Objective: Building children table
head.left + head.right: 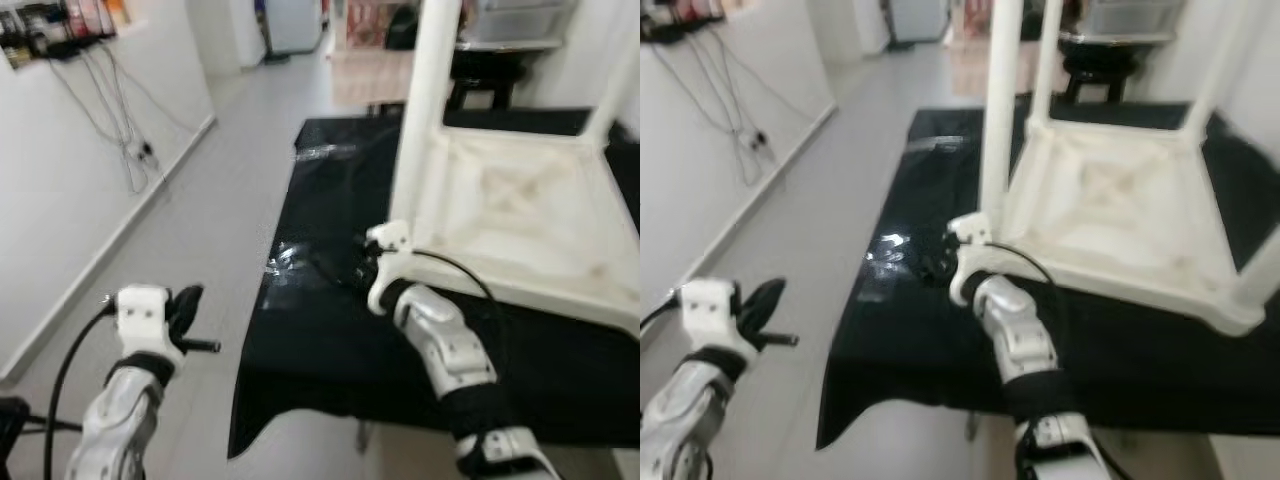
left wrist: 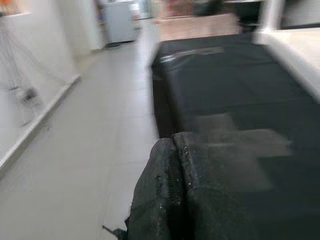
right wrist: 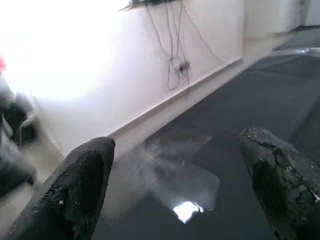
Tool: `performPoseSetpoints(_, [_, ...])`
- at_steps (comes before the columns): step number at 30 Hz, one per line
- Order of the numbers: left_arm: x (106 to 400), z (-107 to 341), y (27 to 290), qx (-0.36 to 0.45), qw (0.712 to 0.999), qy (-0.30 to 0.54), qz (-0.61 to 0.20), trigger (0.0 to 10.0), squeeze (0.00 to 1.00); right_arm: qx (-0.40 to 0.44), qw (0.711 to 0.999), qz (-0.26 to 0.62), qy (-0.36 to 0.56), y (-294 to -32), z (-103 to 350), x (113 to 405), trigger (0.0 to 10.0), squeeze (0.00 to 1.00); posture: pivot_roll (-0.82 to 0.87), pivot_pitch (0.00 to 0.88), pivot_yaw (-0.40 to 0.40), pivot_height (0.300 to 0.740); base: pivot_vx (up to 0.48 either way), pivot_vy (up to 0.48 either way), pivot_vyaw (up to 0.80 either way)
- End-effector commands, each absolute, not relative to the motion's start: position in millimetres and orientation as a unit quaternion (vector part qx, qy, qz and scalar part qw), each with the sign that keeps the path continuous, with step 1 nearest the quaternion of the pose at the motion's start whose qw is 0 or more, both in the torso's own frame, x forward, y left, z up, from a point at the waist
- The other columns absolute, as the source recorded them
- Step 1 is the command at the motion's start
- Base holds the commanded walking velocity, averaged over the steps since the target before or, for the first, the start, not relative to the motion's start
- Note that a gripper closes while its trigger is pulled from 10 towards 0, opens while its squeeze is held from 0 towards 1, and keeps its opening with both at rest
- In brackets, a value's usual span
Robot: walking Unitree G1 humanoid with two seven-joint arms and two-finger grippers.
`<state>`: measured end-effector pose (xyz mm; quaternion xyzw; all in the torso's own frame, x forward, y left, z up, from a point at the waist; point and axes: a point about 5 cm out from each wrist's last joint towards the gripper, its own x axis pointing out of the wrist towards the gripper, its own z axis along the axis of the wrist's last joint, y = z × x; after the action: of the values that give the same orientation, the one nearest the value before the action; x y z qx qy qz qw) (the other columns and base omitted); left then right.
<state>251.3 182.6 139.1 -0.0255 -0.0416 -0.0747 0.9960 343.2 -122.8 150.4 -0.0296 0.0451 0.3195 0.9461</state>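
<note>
A white children's table lies upside down on a surface draped in a black cover, its legs pointing up. The nearest leg rises from the table's near left corner. My right gripper hovers low over the cover, just left of that corner. In the right wrist view it is open, with nothing between its fingers. My left gripper hangs over the floor, left of the covered surface. In the left wrist view its fingers are pressed together, holding nothing.
A white wall with dangling cables runs along the left, bordering a strip of grey floor. Glossy clear tape marks the cover's left edge. A dark stool and a white appliance stand beyond the far end.
</note>
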Motion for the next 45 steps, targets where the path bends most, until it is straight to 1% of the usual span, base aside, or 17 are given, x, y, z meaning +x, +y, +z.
performPoseSetpoints(1, [246,137,179,-0.01,0.993,-0.036,-0.109,10.0,0.0,-0.082,0.895,0.435,0.058,-137,151,326,10.0,0.0,-0.07,0.0,0.064,0.74,0.0,0.0,0.0])
performPoseSetpoints(2, [246,137,178,-0.008,0.993,-0.035,-0.116,10.0,0.0,-0.097,0.88,0.462,0.061,-143,153,322,10.0,0.0,-0.07,0.0,0.064,0.74,0.0,0.0,0.0])
performPoseSetpoints(3, [246,137,178,-0.008,0.993,-0.035,-0.116,10.0,0.0,-0.097,0.88,0.462,0.061,-143,153,322,10.0,0.0,-0.07,0.0,0.064,0.74,0.0,0.0,0.0])
performPoseSetpoints(5, [245,137,176,-0.011,0.991,-0.036,-0.129,10.0,0.0,-0.122,0.854,0.499,0.083,-166,160,316,10.0,0.0,-0.08,0.0,0.063,0.74,0.0,0.0,0.0])
performPoseSetpoints(11, [245,137,175,-0.014,0.99,-0.037,-0.136,10.0,0.0,-0.152,0.824,0.532,0.122,-190,165,308,10.0,0.0,-0.07,0.0,0.059,0.74,0.0,0.0,0.0])
performPoseSetpoints(12, [245,137,174,-0.014,0.99,-0.038,-0.137,10.0,0.0,-0.191,0.819,0.519,0.149,-204,167,312,10.0,0.0,-0.07,0.0,0.059,0.74,0.0,0.0,0.0])
performPoseSetpoints(13, [245,137,174,-0.014,0.99,-0.038,-0.137,10.0,0.0,-0.191,0.819,0.519,0.149,-204,167,312,10.0,0.0,-0.07,0.0,0.059,0.74,0.0,0.0,0.0])
performPoseSetpoints(14, [244,138,174,-0.014,0.99,-0.039,-0.137,10.0,0.0,-0.243,0.832,0.466,0.18,-218,167,325,10.0,0.0,-0.07,0.0,0.054,0.74,0.0,0.0,0.0])
performPoseSetpoints(15, [244,138,174,-0.014,0.99,-0.039,-0.137,10.0,0.0,-0.243,0.832,0.466,0.18,-218,167,325,10.0,0.0,-0.07,0.0,0.054,0.74,0.0,0.0,0.0])
performPoseSetpoints(16, [244,138,174,-0.014,0.99,-0.04,-0.137,10.0,0.0,-0.308,0.851,0.36,0.228,-235,172,349,10.0,0.0,-0.07,0.0,0.053,0.74,0.0,0.0,0.0])
performPoseSetpoints(20, [244,139,173,-0.014,0.99,-0.04,-0.138,10.0,0.0,-0.333,0.846,0.336,0.244,-237,174,354,10.0,0.0,-0.07,0.0,0.052,0.74,0.0,0.0,0.0])
performPoseSetpoints(22, [243,139,173,-0.015,0.989,-0.04,-0.14,10.0,0.0,-0.391,0.826,0.312,0.26,-236,175,360,10.0,0.0,-0.06,0.0,0.047,0.74,0.0,0.0,0.0])
performPoseSetpoints(28, [242,140,171,-0.019,0.989,-0.041,-0.141,10.0,0.0,-0.378,0.835,0.272,0.291,-222,180,376,10.0,0.0,-0.06,0.0,0.042,0.74,0.0,0.0,0.0])
performPoseSetpoints(36, [239,142,167,-0.025,0.989,-0.044,-0.142,10.0,0.0,-0.408,0.819,0.238,0.325,-206,172,391,10.0,0.0,-0.06,0.023,0.031,0.74,0.0,0.0,0.0])
performPoseSetpoints(39, [235,144,165,-0.029,0.988,-0.044,-0.142,10.0,0.0,-0.393,0.82,0.241,0.338,-194,169,393,10.0,0.0,-0.05,0.056,0.019,0.74,0.0,0.0,0.0])
performPoseSetpoints(44, [233,145,164,-0.032,0.988,-0.045,-0.142,10.0,0.0,-0.39,0.821,0.234,0.345,-191,169,395,10.0,0.0,-0.05,0.059,0.016,0.74,0.0,0.0,0.0])
performPoseSetpoints(45, [230,146,163,-0.035,0.988,-0.045,-0.143,10.0,0.0,-0.389,0.818,0.235,0.352,-188,171,395,10.0,0.0,-0.04,0.096,0.002,0.74,0.0,0.0,0.0])
